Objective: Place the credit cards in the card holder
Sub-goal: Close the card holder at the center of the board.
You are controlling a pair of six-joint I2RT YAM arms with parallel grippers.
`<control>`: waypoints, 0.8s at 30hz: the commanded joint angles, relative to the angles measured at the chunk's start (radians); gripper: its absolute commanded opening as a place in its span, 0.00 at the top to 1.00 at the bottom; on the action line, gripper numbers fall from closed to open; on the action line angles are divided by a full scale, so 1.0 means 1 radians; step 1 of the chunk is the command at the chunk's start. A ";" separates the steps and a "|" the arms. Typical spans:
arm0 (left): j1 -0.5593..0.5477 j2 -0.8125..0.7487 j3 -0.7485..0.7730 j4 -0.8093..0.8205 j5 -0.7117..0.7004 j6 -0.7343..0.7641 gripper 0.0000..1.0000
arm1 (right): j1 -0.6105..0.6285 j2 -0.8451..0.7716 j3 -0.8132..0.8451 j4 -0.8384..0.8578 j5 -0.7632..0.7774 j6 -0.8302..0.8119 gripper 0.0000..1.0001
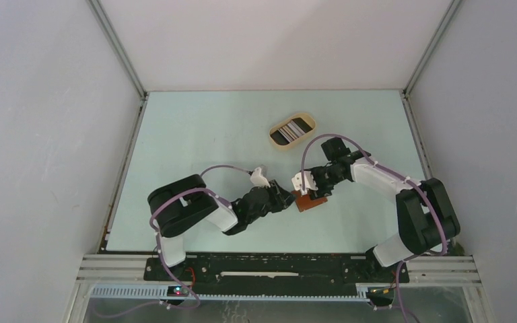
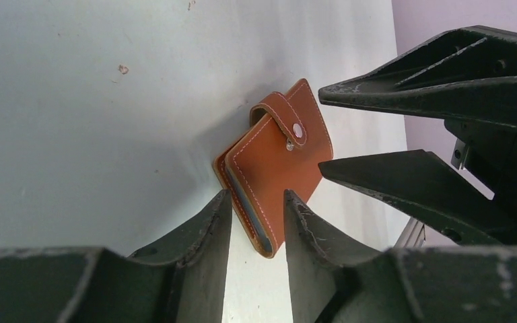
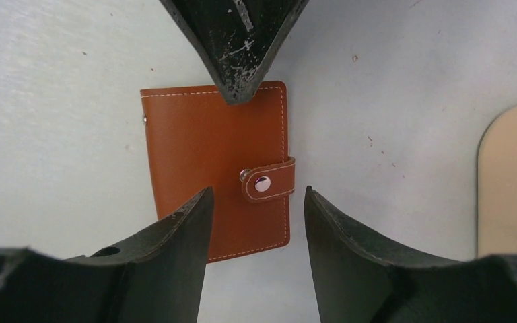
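Note:
The card holder (image 1: pixel 309 201) is a reddish-brown leather wallet lying folded on the table, its tab (image 3: pixel 269 183) lying over it unsnapped. My left gripper (image 1: pixel 288 199) is low at its left side and open. The wallet's edge (image 2: pixel 252 208) shows just beyond the fingertips, with nothing gripped. My right gripper (image 1: pixel 314 186) hovers over the card holder (image 3: pixel 202 148), open and holding nothing. In the right wrist view a left finger (image 3: pixel 235 40) points in over the wallet's far edge. Several credit cards (image 1: pixel 291 129) lie in the beige tray.
The beige oval tray (image 1: pixel 274 139) stands behind the wallet toward the back of the table, and its rim (image 3: pixel 498 182) shows at the right of the right wrist view. White walls enclose the table on three sides.

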State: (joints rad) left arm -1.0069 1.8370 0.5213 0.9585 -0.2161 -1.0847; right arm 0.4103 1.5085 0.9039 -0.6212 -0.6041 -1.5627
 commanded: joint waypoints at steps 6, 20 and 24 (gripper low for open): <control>-0.001 0.067 0.080 -0.037 0.004 -0.043 0.63 | 0.025 0.052 -0.001 0.050 0.073 -0.006 0.43; 0.048 0.071 0.082 -0.072 0.044 -0.018 0.86 | 0.045 0.070 -0.016 0.115 0.109 0.011 0.57; 0.062 0.058 0.083 -0.089 0.058 0.007 0.87 | 0.045 0.063 -0.016 0.121 0.104 0.018 0.61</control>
State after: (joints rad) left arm -0.9600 1.8961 0.5800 0.9134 -0.1696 -1.1248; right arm 0.4484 1.5700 0.8978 -0.5491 -0.5156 -1.5452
